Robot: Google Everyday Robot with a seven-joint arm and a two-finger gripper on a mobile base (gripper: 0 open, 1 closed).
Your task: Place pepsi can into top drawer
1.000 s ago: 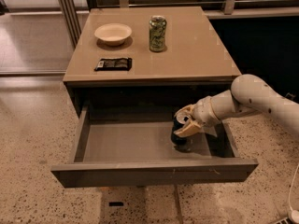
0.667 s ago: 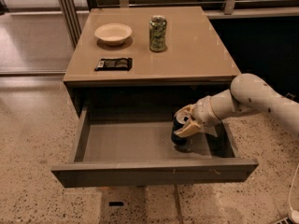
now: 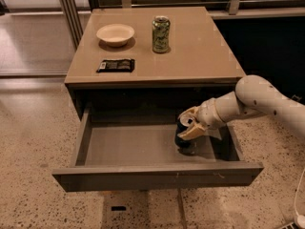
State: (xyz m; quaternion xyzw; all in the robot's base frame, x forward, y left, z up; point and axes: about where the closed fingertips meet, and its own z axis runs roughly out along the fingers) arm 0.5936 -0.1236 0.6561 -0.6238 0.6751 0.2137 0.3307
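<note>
The top drawer is pulled all the way out under the tan surface, its flat front panel facing me and its grey floor in plain sight. The pepsi can stands upright inside it, on the drawer floor toward the 3 o'clock side and a little nearer the front panel than the back. The white arm reaches in over the right wall of the drawer from about 3 o'clock. Its pincer sits right at the upper part of the can. One tan finger curves over the far side and the other is at the near side, and the pincer is opening to let go of the can. The can's base looks to be touching the drawer floor, with a dark shadow under it.

Up on the surface, a pale bowl sits at about 10 o'clock. A green patterned can stands upright near 12 o'clock, well apart from the bowl. A flat black packet lies at about 8 o'clock, close to the front edge. Speckled floor spreads around the cabinet.
</note>
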